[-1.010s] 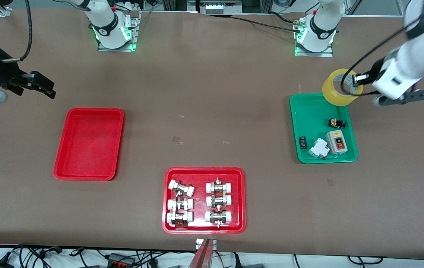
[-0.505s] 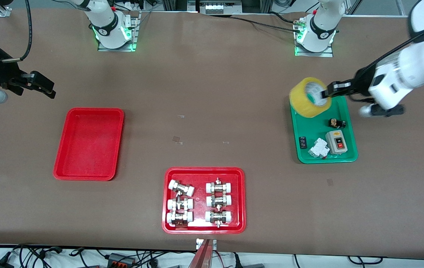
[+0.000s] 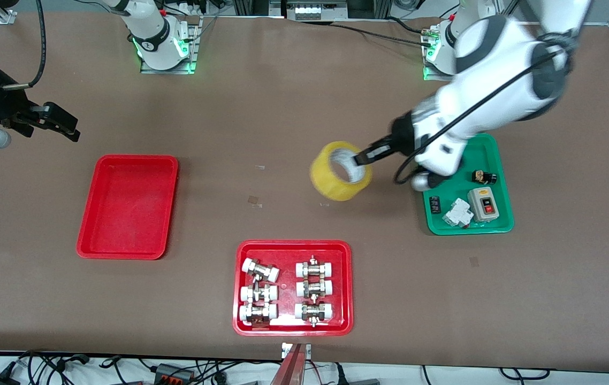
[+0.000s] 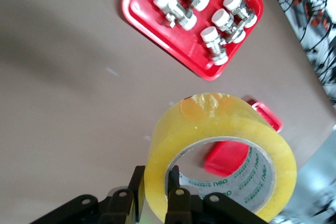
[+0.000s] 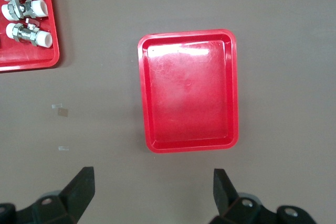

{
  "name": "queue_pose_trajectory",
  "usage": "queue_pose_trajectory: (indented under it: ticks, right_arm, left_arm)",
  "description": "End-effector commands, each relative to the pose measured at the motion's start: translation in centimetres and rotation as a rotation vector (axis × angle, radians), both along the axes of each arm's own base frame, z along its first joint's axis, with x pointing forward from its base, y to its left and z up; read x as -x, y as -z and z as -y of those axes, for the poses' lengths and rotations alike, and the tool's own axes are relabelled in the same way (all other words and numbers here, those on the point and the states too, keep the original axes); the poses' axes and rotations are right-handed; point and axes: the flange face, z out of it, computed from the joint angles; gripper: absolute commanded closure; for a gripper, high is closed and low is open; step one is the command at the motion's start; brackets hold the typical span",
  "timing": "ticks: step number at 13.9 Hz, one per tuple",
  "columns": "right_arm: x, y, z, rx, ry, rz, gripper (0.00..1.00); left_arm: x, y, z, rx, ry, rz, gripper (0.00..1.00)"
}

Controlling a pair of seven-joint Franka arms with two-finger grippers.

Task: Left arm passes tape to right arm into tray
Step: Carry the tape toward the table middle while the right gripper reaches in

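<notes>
The yellow tape (image 3: 330, 184) hangs in my left gripper (image 3: 360, 159), which is shut on the roll's wall with one finger inside the white core. It is in the air over the bare middle of the table, between the green tray and the fittings tray. In the left wrist view the tape (image 4: 210, 129) fills the lower part, with my left gripper (image 4: 156, 178) clamped on its wall. The plain red tray (image 3: 128, 208) lies empty toward the right arm's end; it also shows in the right wrist view (image 5: 189, 93). My right gripper (image 3: 61, 124) waits open and empty in the air beside that tray, and its own view shows it (image 5: 154, 181) the same way.
A green tray (image 3: 446, 160) with a switch box and small parts lies under the left arm. A red tray of white-capped fittings (image 3: 292, 248) sits nearer the front camera; it also shows in the left wrist view (image 4: 157, 22) and the right wrist view (image 5: 31, 61).
My left arm has carried the tape from over the green tray's corner toward the middle of the table. The right arm has not moved.
</notes>
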Motion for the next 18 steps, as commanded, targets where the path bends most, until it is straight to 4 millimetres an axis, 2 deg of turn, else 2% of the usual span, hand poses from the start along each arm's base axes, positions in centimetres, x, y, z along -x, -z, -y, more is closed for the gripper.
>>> queue_pose_trajectory:
  ticks: [1, 4, 6, 9, 11, 14, 16, 18]
  right_arm:
    - [-0.1, -0.3, 0.2, 0.016, 0.001, -0.005, 0.00]
    - [0.1, 0.4, 0.3, 0.020, 0.003, -0.034, 0.00]
    - [0.0, 1.0, 0.3, 0.022, 0.003, -0.054, 0.00]
    - [0.0, 2.9, -0.1, 0.013, 0.001, -0.125, 0.00]
    - [0.2, 3.1, -1.0, -0.026, -0.017, -0.151, 0.00]
    - [0.1, 3.3, -3.2, -0.252, -0.024, -0.177, 0.00]
    - [-1.1, 4.5, -4.8, -0.437, -0.056, -0.201, 0.00]
    - [-3.0, 5.6, -6.6, -0.640, -0.027, -0.193, 0.00]
  left_arm:
    - [-0.2, 0.5, 4.4, 0.076, -0.169, -0.080, 0.99]
    - [0.4, 1.1, 8.6, 0.175, -0.418, -0.158, 1.00]
    - [1.6, 2.7, 11.3, 0.187, -0.566, -0.303, 1.00]
    - [1.8, 3.9, 14.1, 0.202, -0.634, -0.417, 1.00]
    - [2.1, 5.3, 16.1, 0.201, -0.615, -0.443, 1.00]
    - [1.8, 7.1, 16.6, 0.110, -0.544, -0.287, 1.00]
    - [1.6, 8.0, 16.7, 0.019, -0.413, -0.088, 1.00]
    - [1.6, 9.6, 16.8, -0.051, -0.211, 0.078, 1.00]
